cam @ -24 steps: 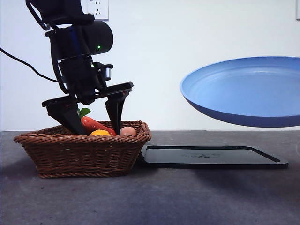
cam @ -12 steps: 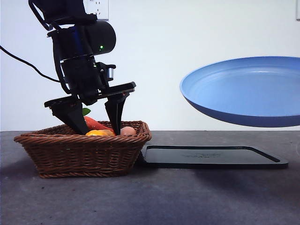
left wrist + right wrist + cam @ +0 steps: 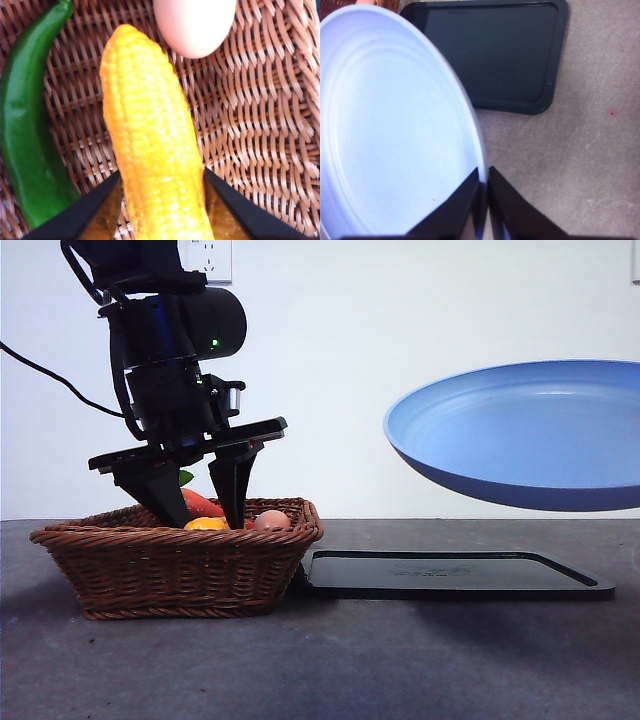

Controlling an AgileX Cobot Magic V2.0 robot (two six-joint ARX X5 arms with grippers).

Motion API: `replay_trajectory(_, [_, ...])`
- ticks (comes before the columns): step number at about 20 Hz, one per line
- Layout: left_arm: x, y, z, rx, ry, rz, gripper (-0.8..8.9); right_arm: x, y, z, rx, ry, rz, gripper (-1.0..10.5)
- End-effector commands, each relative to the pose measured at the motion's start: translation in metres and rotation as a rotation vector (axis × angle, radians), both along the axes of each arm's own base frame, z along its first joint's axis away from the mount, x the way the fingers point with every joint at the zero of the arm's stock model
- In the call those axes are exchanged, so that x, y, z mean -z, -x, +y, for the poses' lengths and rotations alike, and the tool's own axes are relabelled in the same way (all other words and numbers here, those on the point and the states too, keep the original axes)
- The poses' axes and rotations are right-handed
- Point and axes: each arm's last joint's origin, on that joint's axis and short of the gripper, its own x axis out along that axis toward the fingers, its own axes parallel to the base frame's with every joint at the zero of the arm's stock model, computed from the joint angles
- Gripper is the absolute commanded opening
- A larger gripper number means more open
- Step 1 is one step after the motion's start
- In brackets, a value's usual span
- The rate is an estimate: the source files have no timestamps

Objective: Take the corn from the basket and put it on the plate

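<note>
The corn (image 3: 150,140), a bumpy yellow cob, lies in the wicker basket (image 3: 175,565) at the left of the table. My left gripper (image 3: 205,520) reaches down into the basket. Its black jaws press on both sides of the cob in the left wrist view, so my left gripper (image 3: 162,210) is shut on it. Only the corn's top (image 3: 208,524) shows over the rim in the front view. The blue plate (image 3: 520,435) hangs tilted in the air at the right, above the table. My right gripper (image 3: 484,175) is shut on the plate's rim (image 3: 479,150).
In the basket a green pepper (image 3: 25,135) lies beside the corn, a peach-pink ball (image 3: 195,22) sits past its tip, and a red-orange carrot (image 3: 200,504) lies behind. A flat black tray (image 3: 450,573) sits on the table right of the basket, under the plate.
The left gripper's jaws have drawn closer together around the corn in the basket. The plate and the right arm have not moved.
</note>
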Motion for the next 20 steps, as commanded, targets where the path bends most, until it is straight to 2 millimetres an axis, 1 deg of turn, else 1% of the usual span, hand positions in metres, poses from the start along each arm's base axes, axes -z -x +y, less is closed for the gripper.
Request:
replay_trajectory(1, [0.003, -0.004, -0.004, 0.006, -0.005, 0.000, 1.86, -0.004, -0.002, 0.000, -0.010, -0.001, -0.023, 0.0])
replay_trajectory(3, [-0.002, -0.004, -0.002, 0.001, -0.001, -0.008, 1.63, -0.004, -0.002, 0.000, -0.007, -0.004, -0.020, 0.0])
replay_trajectory(6, [-0.019, 0.000, 0.002, -0.002, 0.023, -0.053, 1.63, -0.004, -0.002, 0.000, -0.002, -0.009, -0.017, 0.0])
replay_trajectory(8, [-0.038, 0.006, 0.005, -0.002, 0.047, -0.101, 1.63, -0.004, -0.004, 0.000, 0.009, -0.019, -0.013, 0.0])
replay_trajectory(10, [-0.061, 0.015, 0.010, 0.003, 0.078, -0.166, 1.63, -0.002, -0.008, 0.001, 0.018, -0.036, 0.001, 0.0])
replay_trajectory(12, [-0.085, 0.028, 0.012, 0.025, 0.134, -0.221, 1.63, 0.002, -0.016, 0.002, 0.013, -0.074, 0.028, 0.0])
replay_trajectory(13, [-0.096, 0.034, 0.010, 0.058, 0.182, -0.244, 1.63, 0.005, -0.023, 0.002, 0.011, -0.102, 0.041, 0.0])
replay_trajectory(15, [-0.113, 0.047, 0.001, 0.146, 0.299, -0.281, 1.63, 0.012, -0.037, 0.004, 0.013, -0.160, 0.071, 0.0])
replay_trajectory(16, [-0.118, 0.052, -0.008, 0.200, 0.354, -0.290, 1.63, 0.017, -0.044, 0.004, 0.016, -0.186, 0.089, 0.0])
replay_trajectory(18, [-0.119, 0.062, -0.028, 0.303, 0.400, -0.304, 1.63, 0.027, -0.059, 0.005, 0.018, -0.228, 0.131, 0.0])
replay_trajectory(20, [-0.112, 0.071, -0.051, 0.402, 0.391, -0.305, 1.63, 0.038, -0.068, 0.006, 0.034, -0.238, 0.170, 0.0])
